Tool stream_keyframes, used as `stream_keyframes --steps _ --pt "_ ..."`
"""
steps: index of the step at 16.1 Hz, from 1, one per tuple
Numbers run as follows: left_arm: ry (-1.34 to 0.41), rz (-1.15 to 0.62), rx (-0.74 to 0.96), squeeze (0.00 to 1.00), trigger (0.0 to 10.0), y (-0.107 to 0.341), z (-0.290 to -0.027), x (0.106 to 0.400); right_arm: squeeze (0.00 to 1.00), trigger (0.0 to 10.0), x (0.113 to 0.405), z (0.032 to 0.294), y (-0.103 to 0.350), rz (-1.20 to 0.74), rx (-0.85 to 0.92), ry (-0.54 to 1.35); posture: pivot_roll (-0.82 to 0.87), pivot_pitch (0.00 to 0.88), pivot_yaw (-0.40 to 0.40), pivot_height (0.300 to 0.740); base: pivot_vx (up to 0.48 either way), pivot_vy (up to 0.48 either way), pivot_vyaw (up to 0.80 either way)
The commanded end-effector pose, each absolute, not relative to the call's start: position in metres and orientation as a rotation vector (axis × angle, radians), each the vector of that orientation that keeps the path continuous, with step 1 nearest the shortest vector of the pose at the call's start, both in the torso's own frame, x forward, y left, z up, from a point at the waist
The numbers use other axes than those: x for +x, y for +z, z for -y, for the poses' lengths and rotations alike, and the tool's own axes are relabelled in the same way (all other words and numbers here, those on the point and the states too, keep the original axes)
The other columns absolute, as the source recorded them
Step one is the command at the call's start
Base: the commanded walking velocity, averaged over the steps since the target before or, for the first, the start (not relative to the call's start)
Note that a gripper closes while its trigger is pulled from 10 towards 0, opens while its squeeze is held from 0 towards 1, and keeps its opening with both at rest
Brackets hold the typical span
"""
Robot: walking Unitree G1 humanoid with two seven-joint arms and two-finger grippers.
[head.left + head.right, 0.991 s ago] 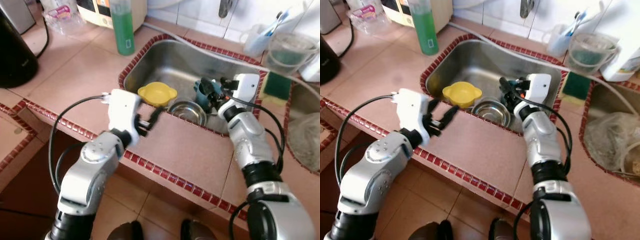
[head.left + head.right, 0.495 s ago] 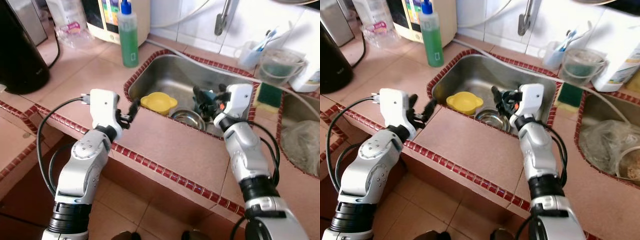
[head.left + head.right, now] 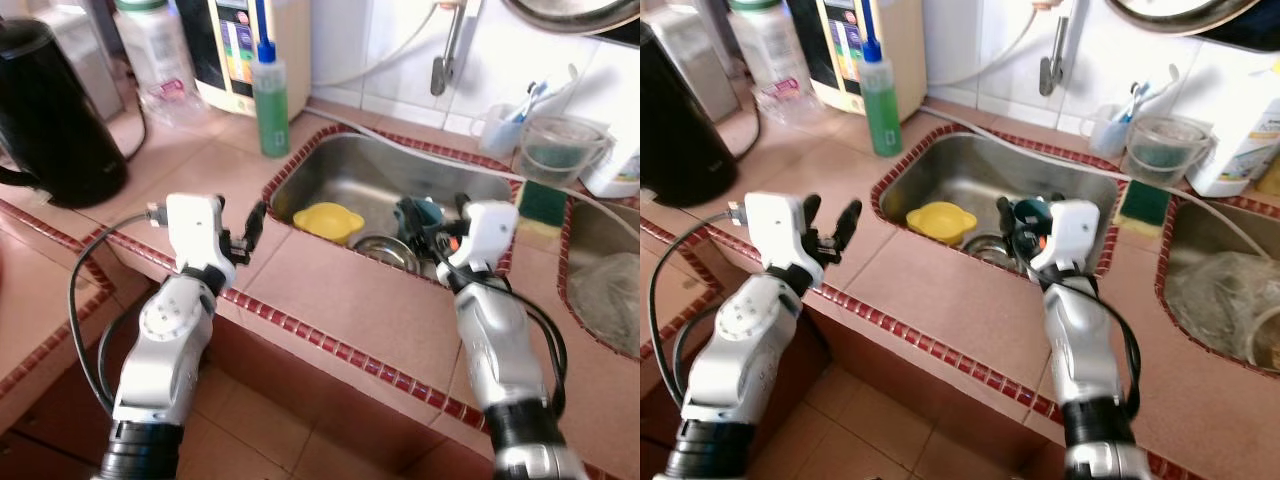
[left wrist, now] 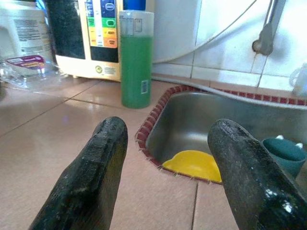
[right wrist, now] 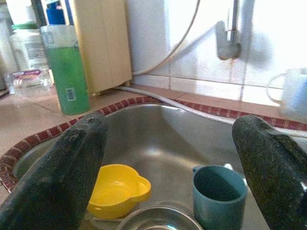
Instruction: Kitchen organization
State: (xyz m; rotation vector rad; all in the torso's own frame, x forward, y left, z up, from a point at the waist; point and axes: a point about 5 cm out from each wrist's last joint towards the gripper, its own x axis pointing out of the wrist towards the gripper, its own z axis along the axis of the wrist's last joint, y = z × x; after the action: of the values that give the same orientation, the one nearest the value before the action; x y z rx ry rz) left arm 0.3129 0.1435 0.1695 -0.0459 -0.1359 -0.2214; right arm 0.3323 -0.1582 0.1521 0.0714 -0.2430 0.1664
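Over the sink point(image 3: 940, 170) rim, right gripper point(image 3: 1012, 222) gapes empty above the teal cup point(image 5: 218, 195); left gripper point(image 3: 830, 222) spread, empty, above the counter point(image 3: 940, 300) edge.

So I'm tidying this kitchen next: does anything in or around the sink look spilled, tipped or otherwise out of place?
Nothing stands out. In the sink, the yellow bowl, teal cup and steel bowl all sit upright, with no spill visible. The green bottle stands upright on the counter. Both hands, left and right, are open and empty.

Yellow bowl point(image 3: 330, 220), teal cup point(image 5: 218, 196) — green bottle point(image 3: 270, 108).
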Motion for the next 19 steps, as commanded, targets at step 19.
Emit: stream_keyframes --steps 19 --pt "-0.164 0.116 -0.045 0.0 10.0 0.118 -0.154 0.269 0.0 10.0 0.293 0.139 0.124 0.216 0.083 0.172 -0.16 0.002 0.042 0.74 0.0 0.0 0.0"
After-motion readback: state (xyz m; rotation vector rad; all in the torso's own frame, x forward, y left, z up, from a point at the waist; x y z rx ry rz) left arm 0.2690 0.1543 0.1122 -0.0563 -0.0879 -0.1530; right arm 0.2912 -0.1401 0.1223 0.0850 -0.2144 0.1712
